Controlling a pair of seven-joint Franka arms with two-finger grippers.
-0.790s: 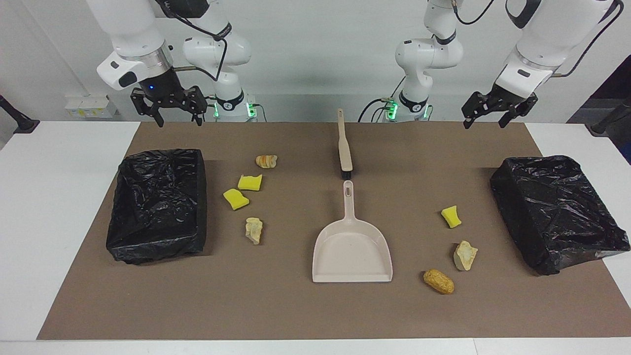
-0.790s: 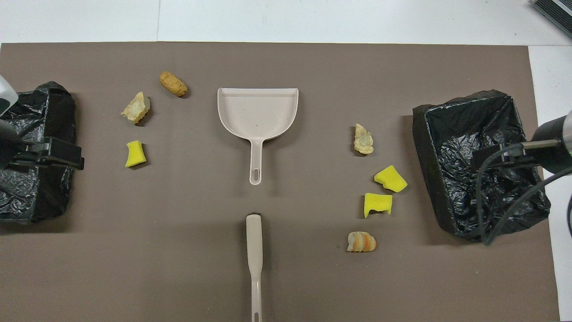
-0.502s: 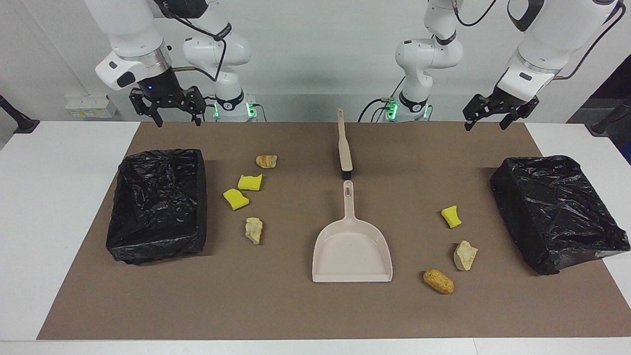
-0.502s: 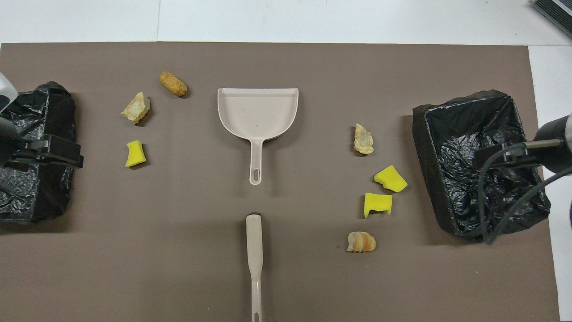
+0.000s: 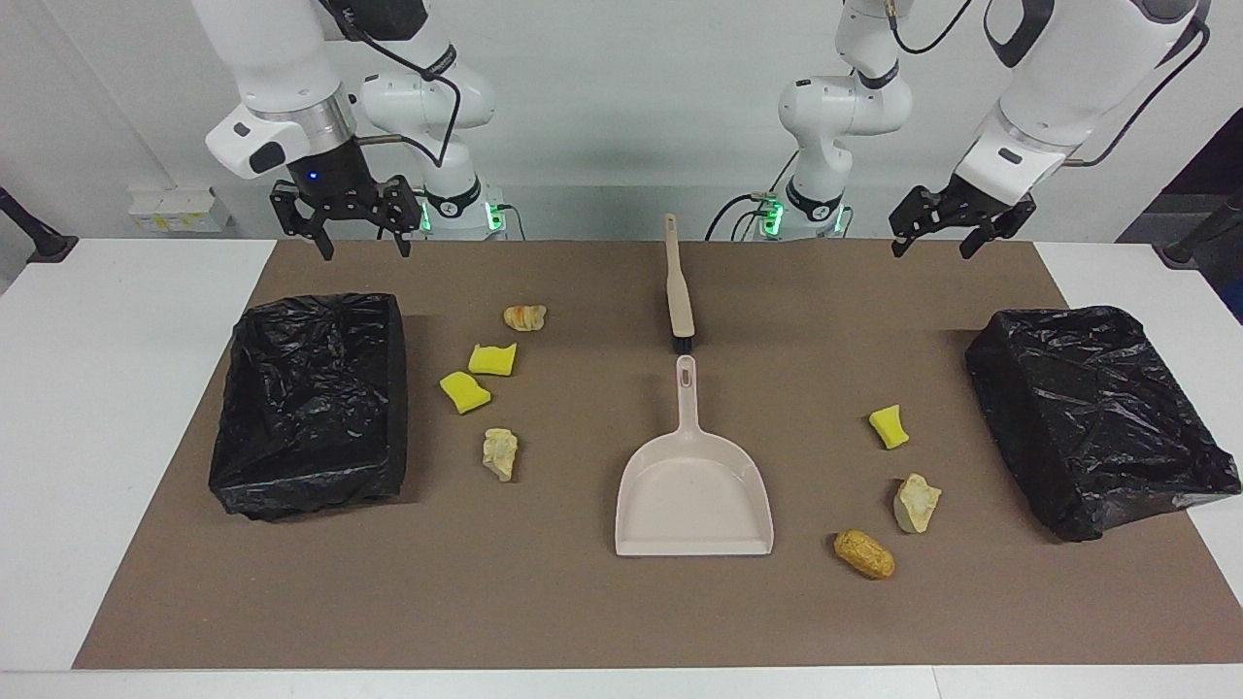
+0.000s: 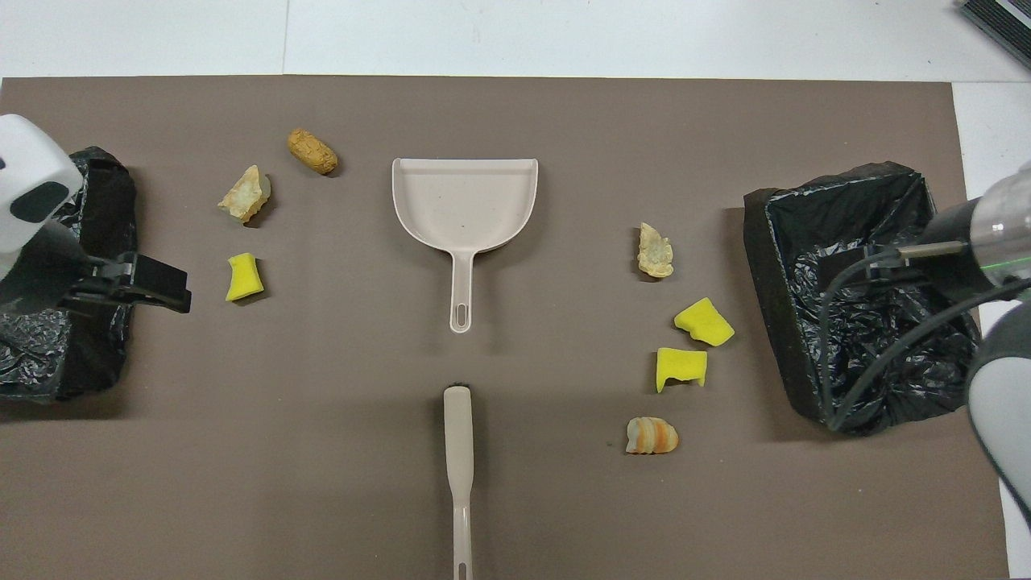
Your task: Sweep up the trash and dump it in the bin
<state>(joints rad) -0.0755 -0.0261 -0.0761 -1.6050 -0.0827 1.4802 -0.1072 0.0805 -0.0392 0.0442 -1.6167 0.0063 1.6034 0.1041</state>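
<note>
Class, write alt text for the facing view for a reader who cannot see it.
Seven trash scraps lie on a brown mat around a beige dustpan and brush, between two black-lined bins. Both robot hands, left hand and right hand, are raised, open and empty.

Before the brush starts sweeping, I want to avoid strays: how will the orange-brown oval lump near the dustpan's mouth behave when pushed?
The oval lump looks rounded and loaf-like, so it will probably roll rather than slide, perhaps veering off the dustpan. It seems light for its size, so a gentle push should do. Its rough crust suggests it may shed crumbs.
</note>
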